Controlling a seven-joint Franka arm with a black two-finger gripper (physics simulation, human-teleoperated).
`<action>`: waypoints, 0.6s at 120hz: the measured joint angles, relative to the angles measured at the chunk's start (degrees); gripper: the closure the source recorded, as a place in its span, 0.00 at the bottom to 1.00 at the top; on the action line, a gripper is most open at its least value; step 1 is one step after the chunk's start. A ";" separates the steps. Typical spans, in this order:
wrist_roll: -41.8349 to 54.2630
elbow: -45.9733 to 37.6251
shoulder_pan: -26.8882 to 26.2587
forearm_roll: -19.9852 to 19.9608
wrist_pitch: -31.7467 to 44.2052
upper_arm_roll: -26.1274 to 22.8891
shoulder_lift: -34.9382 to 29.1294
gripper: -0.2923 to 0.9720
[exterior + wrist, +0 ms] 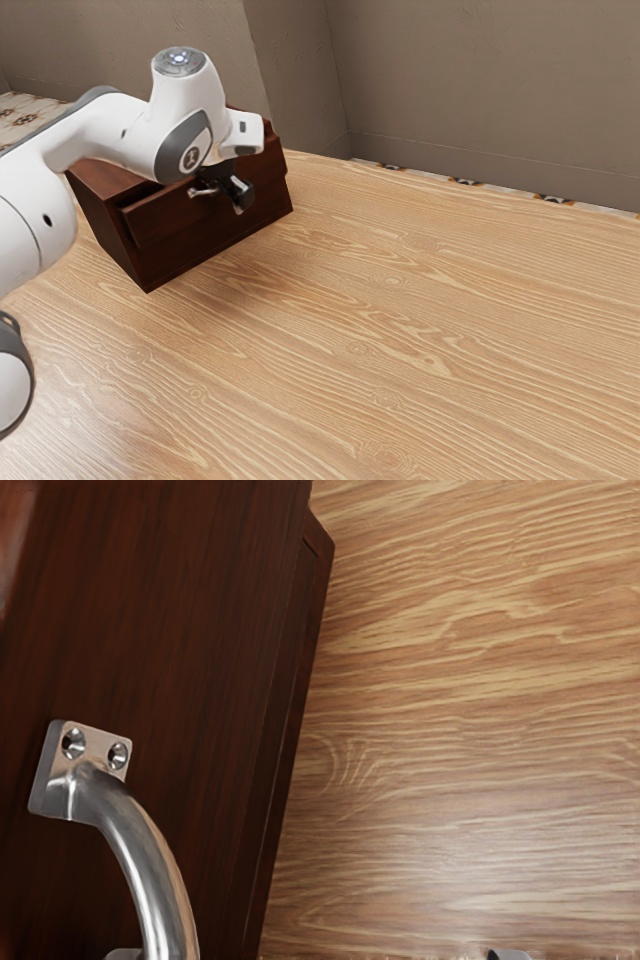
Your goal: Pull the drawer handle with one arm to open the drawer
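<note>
Dark wood drawer (pixel 205 225) sat by the table's (pixel 420 320) far edge, toward the exterior view's left. The black fingers (pixel 240 192) were right at its steel handle (pixel 204 189), spread wide with the bar between them, close by one finger, nothing clamped!

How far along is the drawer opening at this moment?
Done: the gripper is at the metal handle on the dark wooden drawer. In hand: securing the handle; the grip has not closed yet. Left: the pull itself, since the drawer's front sits close against its cabinet, at most slightly out.
</note>
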 joint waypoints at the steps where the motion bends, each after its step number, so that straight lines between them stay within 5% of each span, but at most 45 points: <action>1: -0.04 -0.16 0.00 0.01 0.01 -0.08 -0.13 0.44; 72: -2.98 -10.59 -1.22 0.55 2.74 -2.37 -7.75 0.44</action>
